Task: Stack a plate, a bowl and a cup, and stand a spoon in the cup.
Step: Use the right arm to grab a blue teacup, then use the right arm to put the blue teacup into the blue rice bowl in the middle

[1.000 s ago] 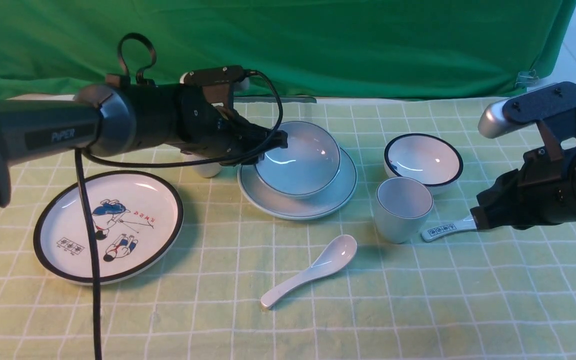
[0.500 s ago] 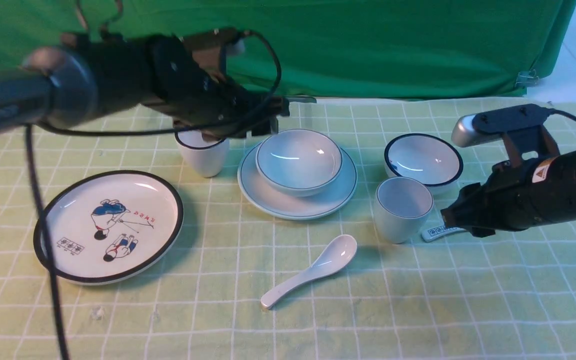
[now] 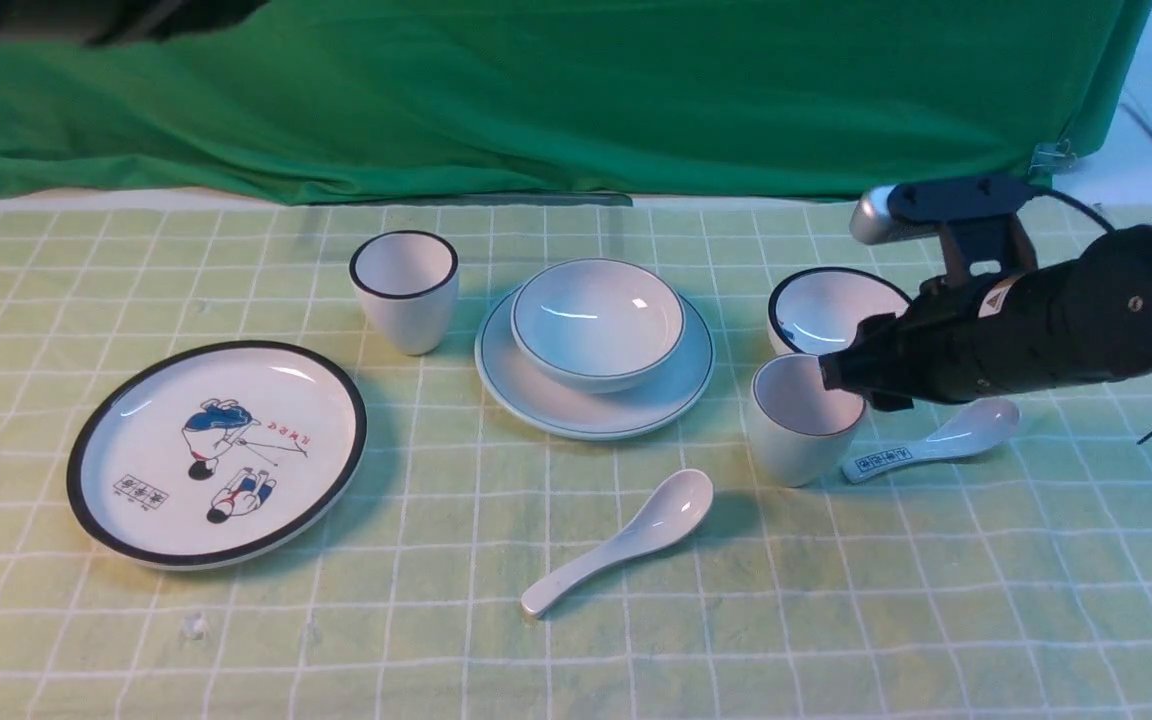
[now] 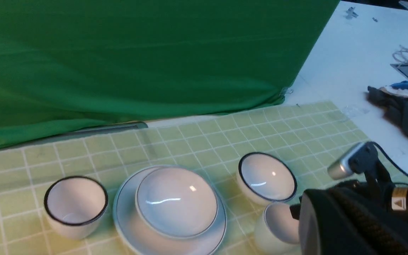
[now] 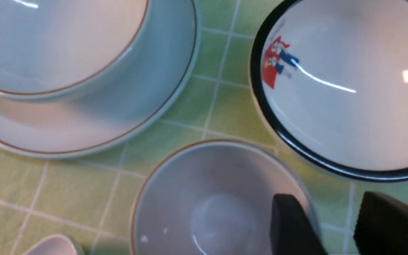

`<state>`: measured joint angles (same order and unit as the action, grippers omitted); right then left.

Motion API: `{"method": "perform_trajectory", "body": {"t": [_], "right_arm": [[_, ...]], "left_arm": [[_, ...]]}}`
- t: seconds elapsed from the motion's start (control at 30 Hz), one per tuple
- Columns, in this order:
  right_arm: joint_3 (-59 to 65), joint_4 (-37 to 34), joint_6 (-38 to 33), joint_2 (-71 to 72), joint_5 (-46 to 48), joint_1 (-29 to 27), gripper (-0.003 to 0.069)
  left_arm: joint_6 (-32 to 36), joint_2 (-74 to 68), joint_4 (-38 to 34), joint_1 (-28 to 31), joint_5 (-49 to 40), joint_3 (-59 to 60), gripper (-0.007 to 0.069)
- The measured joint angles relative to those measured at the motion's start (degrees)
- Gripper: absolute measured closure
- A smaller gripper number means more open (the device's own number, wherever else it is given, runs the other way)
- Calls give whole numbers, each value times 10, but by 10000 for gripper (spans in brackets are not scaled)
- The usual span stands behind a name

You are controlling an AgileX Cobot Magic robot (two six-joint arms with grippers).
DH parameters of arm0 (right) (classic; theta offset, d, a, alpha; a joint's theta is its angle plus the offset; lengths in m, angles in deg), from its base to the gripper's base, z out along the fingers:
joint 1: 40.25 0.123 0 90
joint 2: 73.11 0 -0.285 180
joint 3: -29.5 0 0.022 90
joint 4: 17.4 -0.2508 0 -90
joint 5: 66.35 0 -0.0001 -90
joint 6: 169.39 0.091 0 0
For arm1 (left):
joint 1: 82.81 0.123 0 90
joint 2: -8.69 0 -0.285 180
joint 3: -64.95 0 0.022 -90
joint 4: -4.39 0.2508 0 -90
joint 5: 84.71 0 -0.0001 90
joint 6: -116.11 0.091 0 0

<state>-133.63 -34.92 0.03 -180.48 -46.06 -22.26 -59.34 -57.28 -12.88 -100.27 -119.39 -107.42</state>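
The bowl (image 3: 596, 318) sits in the plate (image 3: 681, 385) at the middle of the cloth. To their right stands the cup (image 3: 796, 440), upright. My right gripper (image 3: 841, 378) is open astride the cup's right rim. In the right wrist view one finger (image 5: 289, 226) is inside the cup (image 5: 204, 198) against its wall, and the other finger (image 5: 388, 226) is outside, apart from it. The spoon (image 3: 626, 540) lies in front of the plate, bowl end toward the cup. My left gripper is lifted out of the front view and is shut.
A black-rimmed bowl (image 3: 831, 310) stands close behind the cup and right gripper. A labelled spoon (image 3: 936, 445) lies right of the cup. A black-rimmed cup (image 3: 404, 290) is left of the plate, and a cartoon plate (image 3: 96, 470) is at the front left. A green curtain (image 3: 576, 90) hangs behind.
My left gripper let go of the bowl on the plate, then rose up and out of the front view. My right gripper moved left onto the cup's rim, uncovering the labelled spoon.
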Motion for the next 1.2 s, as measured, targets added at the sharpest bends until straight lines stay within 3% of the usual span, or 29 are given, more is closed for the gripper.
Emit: {"method": "perform_trajectory", "body": {"t": [0.3,0.5,0.67,1.03,1.2], "right_arm": [[-12,0,-61,-28,5,35,565],[-78,0,-74,-23,106,36,565],[-221,-3,-73,-35,190,45,565],[-479,9,-41,-245,224,91,565],[-526,34,-32,-283,276,91,565]], "left_arm": [[-3,173,113,0,-27,210,615],[-4,206,139,0,-14,311,615],[-33,200,113,0,115,389,615],[-40,197,83,0,146,397,615],[-40,197,83,0,146,397,615]]}}
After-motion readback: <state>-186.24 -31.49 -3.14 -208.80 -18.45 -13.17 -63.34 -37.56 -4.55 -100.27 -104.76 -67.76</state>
